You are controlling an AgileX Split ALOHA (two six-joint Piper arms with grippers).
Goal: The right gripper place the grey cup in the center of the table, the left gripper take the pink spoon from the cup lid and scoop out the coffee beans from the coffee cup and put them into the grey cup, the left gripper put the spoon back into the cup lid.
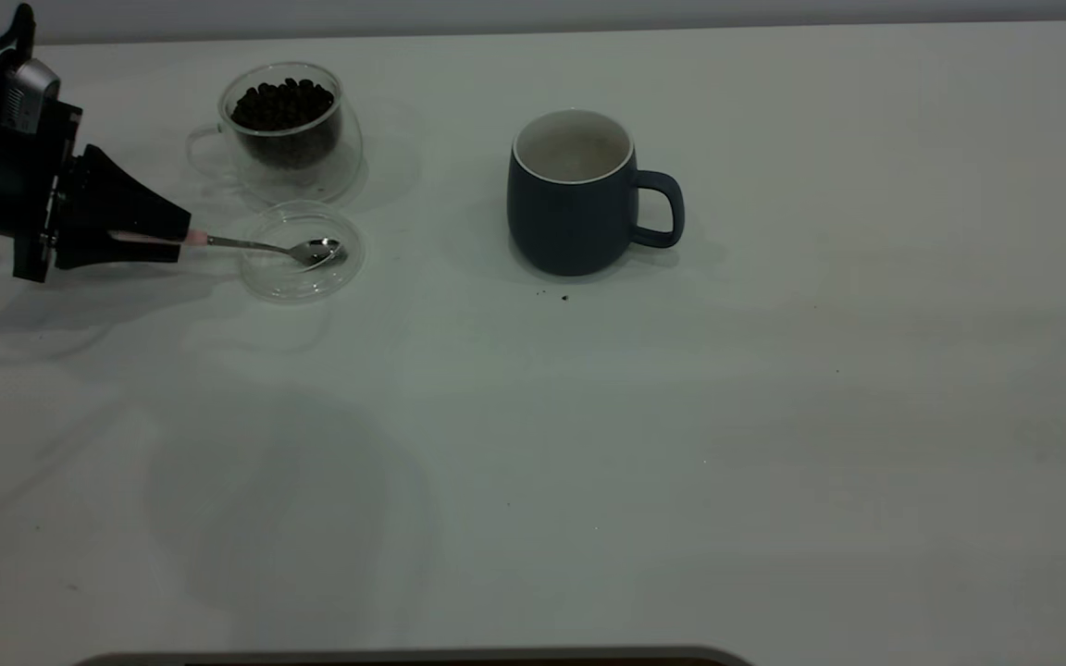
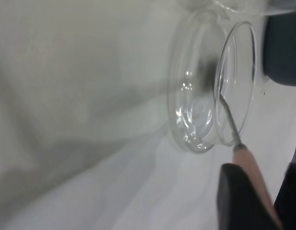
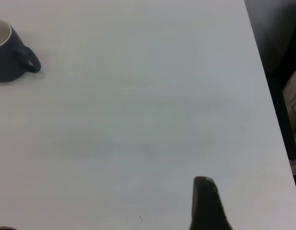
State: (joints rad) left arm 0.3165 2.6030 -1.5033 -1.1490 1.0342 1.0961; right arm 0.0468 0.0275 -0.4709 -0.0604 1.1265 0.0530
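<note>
Plain white table (image 1: 681,444), a few tiny dark specks. Matte dark blue-grey cup (image 1: 575,217), handle the same; white rim, white inside. Clear, colourless coffee cup (image 1: 292,129); beans (image 1: 283,104) in it dark brown, near black. Cup lid (image 1: 297,277) likewise clear, see-through. Spoon (image 1: 260,246): shiny silver bowl and shaft, pale pink handle. Left gripper (image 1: 183,237) black throughout, with a grey metal part on the arm behind. One black finger (image 3: 208,203) in right wrist view.
</note>
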